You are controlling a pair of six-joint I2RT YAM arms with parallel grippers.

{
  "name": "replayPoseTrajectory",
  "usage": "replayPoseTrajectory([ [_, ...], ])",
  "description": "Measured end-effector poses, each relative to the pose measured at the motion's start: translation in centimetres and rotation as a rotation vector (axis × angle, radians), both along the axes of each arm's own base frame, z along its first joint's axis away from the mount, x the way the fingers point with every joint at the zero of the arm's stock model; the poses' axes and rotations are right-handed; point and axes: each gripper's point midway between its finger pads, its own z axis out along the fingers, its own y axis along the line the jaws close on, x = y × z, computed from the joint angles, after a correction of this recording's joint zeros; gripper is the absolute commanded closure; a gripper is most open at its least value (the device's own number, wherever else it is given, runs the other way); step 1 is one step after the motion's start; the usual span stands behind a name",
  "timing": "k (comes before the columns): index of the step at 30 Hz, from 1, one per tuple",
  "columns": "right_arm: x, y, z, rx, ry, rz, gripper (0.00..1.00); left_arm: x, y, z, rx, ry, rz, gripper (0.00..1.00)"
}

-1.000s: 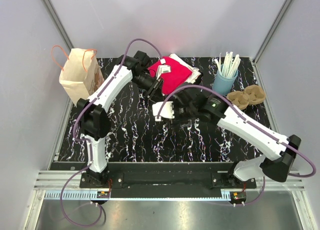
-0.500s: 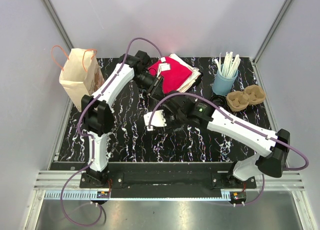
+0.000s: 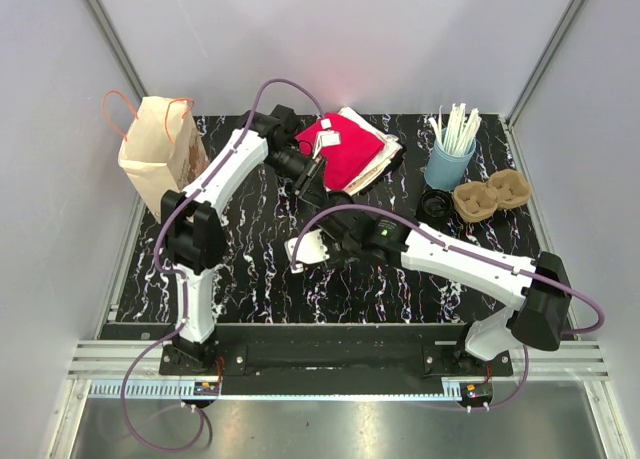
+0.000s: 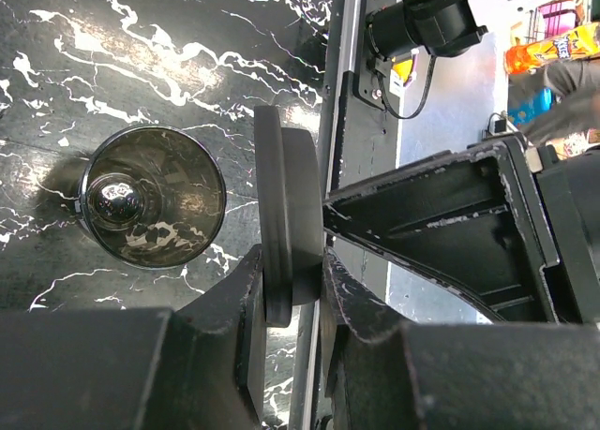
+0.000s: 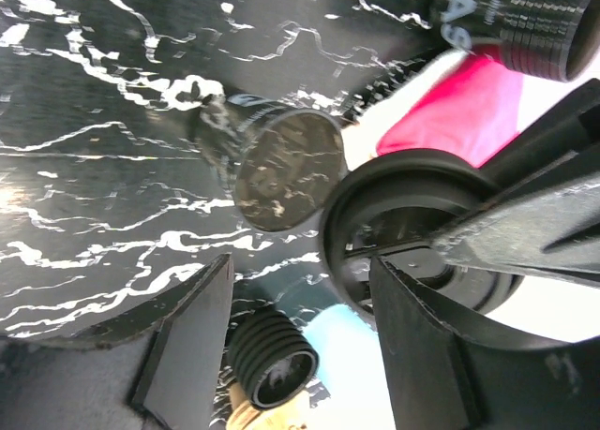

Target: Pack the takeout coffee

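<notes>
Right gripper [image 5: 300, 271] has slid toward seven o'clock, fingers spread wide, gripping nothing. Left gripper [image 4: 291, 273] pinches the black lid [image 4: 286, 205] on edge, and the dark cup [image 4: 155, 205] stands at its nine o'clock.

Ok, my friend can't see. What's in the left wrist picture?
The left gripper pinches a round black lid, seen edge-on between its fingers. Beside it, a dark shiny cup sits on the black marbled table, its open top facing the camera.

Right gripper [image 5: 300, 266] moved left and nearer, jaws narrowed
</notes>
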Motion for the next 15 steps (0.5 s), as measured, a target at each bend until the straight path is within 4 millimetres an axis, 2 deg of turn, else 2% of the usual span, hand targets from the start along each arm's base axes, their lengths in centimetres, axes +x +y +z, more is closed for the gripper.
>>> replayPoseTrajectory([
  [8, 1.2, 0.2, 0.4, 0.0, -0.071, -0.011, 0.44, -0.5, 0.0, 0.3, 0.003, -0.032, -0.012, 1.0],
  [15, 1.5, 0.0, -0.2, -0.025, -0.098, -0.006, 0.57, -0.7, 0.3, 0.1, 0.01, -0.05, -0.015, 1.0],
])
